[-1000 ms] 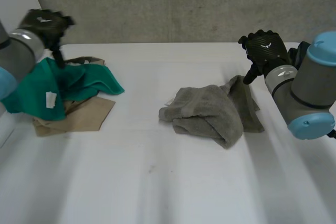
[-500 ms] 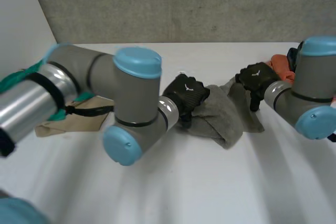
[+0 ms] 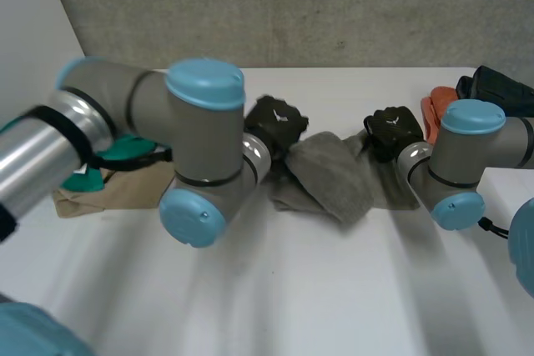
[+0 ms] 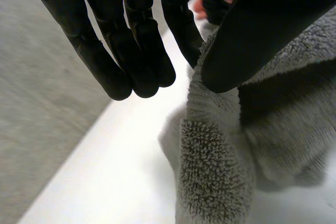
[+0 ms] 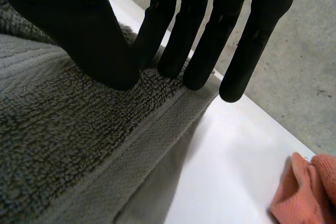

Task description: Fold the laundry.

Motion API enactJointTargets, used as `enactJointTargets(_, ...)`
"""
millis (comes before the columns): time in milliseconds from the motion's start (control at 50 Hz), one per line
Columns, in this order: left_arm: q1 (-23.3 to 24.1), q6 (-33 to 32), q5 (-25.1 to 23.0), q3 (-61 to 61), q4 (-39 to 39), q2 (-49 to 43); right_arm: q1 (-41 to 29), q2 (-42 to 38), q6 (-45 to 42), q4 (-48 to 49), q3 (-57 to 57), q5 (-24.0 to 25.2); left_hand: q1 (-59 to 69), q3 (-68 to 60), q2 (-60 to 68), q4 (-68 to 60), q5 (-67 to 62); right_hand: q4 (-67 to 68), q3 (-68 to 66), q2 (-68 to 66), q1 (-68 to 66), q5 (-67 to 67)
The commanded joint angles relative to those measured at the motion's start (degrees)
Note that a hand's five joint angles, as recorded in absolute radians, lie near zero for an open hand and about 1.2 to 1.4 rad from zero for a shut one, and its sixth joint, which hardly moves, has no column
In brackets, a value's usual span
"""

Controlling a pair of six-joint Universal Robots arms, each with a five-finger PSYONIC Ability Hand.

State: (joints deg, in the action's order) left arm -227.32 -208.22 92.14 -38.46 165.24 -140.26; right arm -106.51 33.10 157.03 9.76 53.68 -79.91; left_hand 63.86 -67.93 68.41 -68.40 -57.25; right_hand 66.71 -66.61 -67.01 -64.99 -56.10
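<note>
A crumpled grey towel [image 3: 327,174] lies on the white table [image 3: 334,289] right of the middle. My left hand [image 3: 275,119] is at its left edge. In the left wrist view the thumb [image 4: 247,40] presses the towel's [image 4: 220,171] edge against the nearest finger [image 4: 181,30], a pinch. My right hand [image 3: 392,131] is at the towel's right far edge. There the thumb [image 5: 79,35] lies on top of the hem and the fingers [image 5: 184,30] stand behind it, pinching the towel [image 5: 63,145].
My left arm [image 3: 200,156] reaches across the table's left half. Behind it lie a green cloth [image 3: 125,149] on a tan cloth [image 3: 108,189]. An orange cloth [image 3: 435,114] [image 5: 310,192] and a black object [image 3: 501,91] sit at the far right. A concrete wall runs behind.
My left arm swung from the green cloth over to the towel's left edge. My right hand dropped onto the right edge. Both hands went from open to pinching the towel.
</note>
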Motion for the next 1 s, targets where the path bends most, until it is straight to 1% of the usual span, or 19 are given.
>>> enactJointTargets(20, -1.6, 1.2, 0.7, -5.6, 3.8, 8.9, 0.0, 1.7, 2.4, -3.1, -1.1, 0.2, 16.1, -12.1, 11.6, -11.6, -12.7, 13.3, -13.4, -13.0, -15.0, -13.9)
enactJointTargets(180, -5.0, 3.5, 0.9, -8.7, 1.0, 20.1, 2.6, 18.9, 2.7, -12.3, 3.5, 0.2, 16.1, -12.1, 11.6, -11.6, -12.7, 13.3, -13.4, -13.0, -15.0, -13.9)
enactJointTargets(200, -5.7, 4.7, 0.7, -9.3, -0.2, 22.7, 3.2, 22.4, 2.8, -14.0, 4.3, 0.5, 16.1, -12.1, 11.6, -11.6, -12.7, 13.3, -13.4, -13.0, -15.0, -13.9)
enactJointTargets(260, -6.9, 7.1, 0.4, -10.6, -2.4, 28.2, 4.8, 28.5, 2.9, -17.0, 5.2, 0.8, 16.1, -12.1, 11.6, -11.6, -12.7, 13.3, -13.4, -13.0, -15.0, -13.9)
enactJointTargets(320, -7.9, 8.7, 0.0, -11.6, -3.4, 31.8, 5.7, 31.8, 3.1, -18.3, 5.4, 1.1, 16.1, -12.1, 11.6, -11.6, -12.7, 13.3, -13.4, -13.0, -15.0, -13.9)
enactJointTargets(400, -10.8, 10.6, -1.3, -13.7, -4.3, 37.3, 6.5, 36.0, 4.2, -20.4, 5.4, 1.8, 16.1, -12.1, 11.6, -11.6, -12.7, 13.3, -13.4, -13.0, -15.0, -13.9)
enactJointTargets(480, -13.1, 10.8, -2.9, -15.5, -4.3, 39.1, 6.0, 36.5, 5.1, -20.6, 5.3, 2.1, 16.1, -12.1, 11.6, -11.6, -12.7, 13.3, -13.4, -13.0, -15.0, -13.9)
enactJointTargets(560, -15.3, 10.6, -3.7, -16.6, -4.8, 36.0, 5.3, 34.0, 5.1, -19.6, 5.2, 2.1, 16.1, -12.1, 11.6, -11.6, -12.7, 13.3, -13.4, -13.0, -15.0, -13.9)
enactJointTargets(640, -16.9, 10.2, -3.5, -16.3, -4.8, 29.2, 3.9, 28.4, 4.7, -17.0, 4.4, 1.5, 16.1, -12.1, 11.6, -11.6, -12.7, 13.3, -13.4, -13.0, -15.0, -13.9)
enactJointTargets(660, -17.3, 9.8, -3.2, -15.8, -4.7, 26.0, 3.2, 26.2, 4.3, -16.2, 4.1, 1.0, 16.1, -12.1, 11.6, -11.6, -12.7, 13.3, -13.4, -13.0, -15.0, -13.9)
enactJointTargets(720, -18.3, 8.6, -2.2, -14.0, -4.1, 20.9, 2.5, 23.8, 3.6, -15.9, 4.2, -0.1, 16.1, -12.1, 11.6, -11.6, -12.7, 13.3, -13.4, -13.0, -15.0, -13.9)
enactJointTargets(760, -19.3, 7.5, -0.6, -10.8, -3.0, 16.1, 2.1, 22.5, 3.5, -16.2, 4.6, -1.1, 16.1, -12.1, 11.6, -11.6, -12.7, 1.1, -1.2, -0.8, -2.8, -1.7)
enactJointTargets(780, -19.6, 7.0, 0.2, -8.1, -2.2, 13.0, 1.8, 22.5, 3.8, -16.6, 5.1, -1.9, 16.1, -12.1, 11.6, -11.6, -12.7, -17.5, 17.4, 17.8, 15.8, 16.9)
enactJointTargets(800, -19.8, 6.9, 0.5, -6.7, -1.7, 11.5, 1.7, 22.5, 4.0, -16.9, 5.6, -2.4, 16.1, -12.1, 11.6, -11.6, -12.7, -24.3, 24.2, 24.6, 22.6, 23.7)
enactJointTargets(840, -20.1, 6.2, 1.5, -2.2, -0.1, 6.9, 1.1, 22.8, 4.3, -17.3, 7.4, -3.6, 16.1, -12.1, 11.6, -11.6, -12.7, -32.1, 32.0, 32.4, 30.4, 31.5)
enactJointTargets(900, -20.3, 6.2, 2.2, 2.7, 1.3, 2.1, 0.4, 23.9, 4.2, -17.4, 9.7, -4.5, 15.7, -11.6, 11.1, -11.1, -12.3, -38.0, 37.9, 38.3, 36.3, 37.4)
enactJointTargets(920, -20.4, 6.4, 1.9, 5.2, 1.6, -0.5, 0.2, 25.2, 4.0, -17.2, 11.2, -4.7, -2.5, 6.6, -7.0, 7.0, 5.9, -39.5, 39.4, 39.8, 37.8, 38.9)
enactJointTargets(940, -20.4, 6.5, 1.6, 6.5, 1.5, -1.7, 0.2, 25.9, 3.7, -17.1, 11.8, -4.7, -13.7, 17.7, -18.2, 18.2, 17.1, -39.7, 39.6, 40.0, 38.0, 39.1)
enactJointTargets(1000, -20.5, 5.6, 1.5, 10.1, 0.2, -3.7, 0.0, 28.2, 2.0, -17.7, 14.3, -4.0, -53.9, 57.9, -58.4, 58.4, 57.3, -39.7, 39.6, 40.0, 38.0, 39.1)
